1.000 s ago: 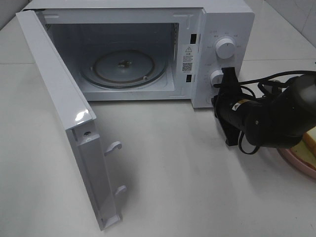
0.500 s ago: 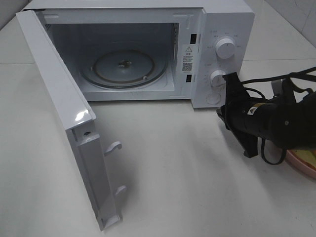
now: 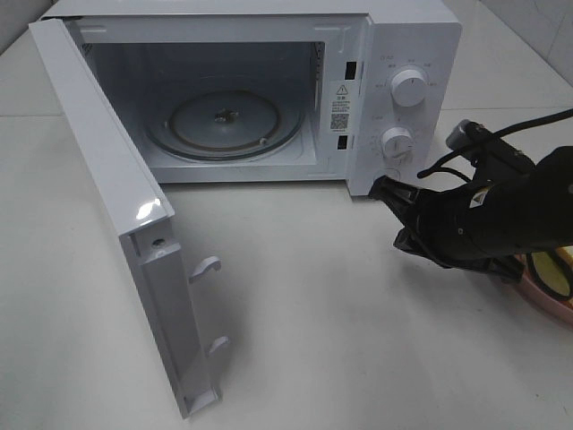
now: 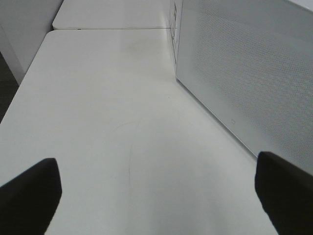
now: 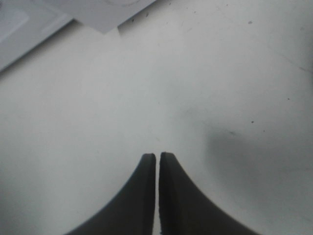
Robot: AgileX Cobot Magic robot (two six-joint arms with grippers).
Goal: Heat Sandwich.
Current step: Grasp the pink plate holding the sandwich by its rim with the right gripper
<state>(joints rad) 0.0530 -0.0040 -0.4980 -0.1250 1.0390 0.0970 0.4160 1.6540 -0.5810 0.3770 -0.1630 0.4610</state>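
The sandwich (image 3: 551,270) lies on a pink plate (image 3: 541,291) at the right edge of the exterior view, mostly hidden behind my right arm; only a yellowish strip shows. My right gripper (image 3: 391,213) hangs low over the table in front of the microwave's control panel, left of the plate. In the right wrist view its fingertips (image 5: 157,156) are pressed together with nothing between them. The white microwave (image 3: 407,54) stands open with its glass turntable (image 3: 224,124) bare. My left gripper (image 4: 156,196) is wide open over bare table beside the door's outer face; it is out of the exterior view.
The microwave door (image 3: 116,206) swings far out to the front left, its latch hooks (image 3: 206,266) facing inward. Its perforated outer face (image 4: 244,73) fills one side of the left wrist view. Two knobs (image 3: 409,88) sit just above my right gripper.
My right arm has moved and turned. Its gripper moved from upright in front of the lower knob to farther out over the table, pointing left. The left side has not visibly changed.
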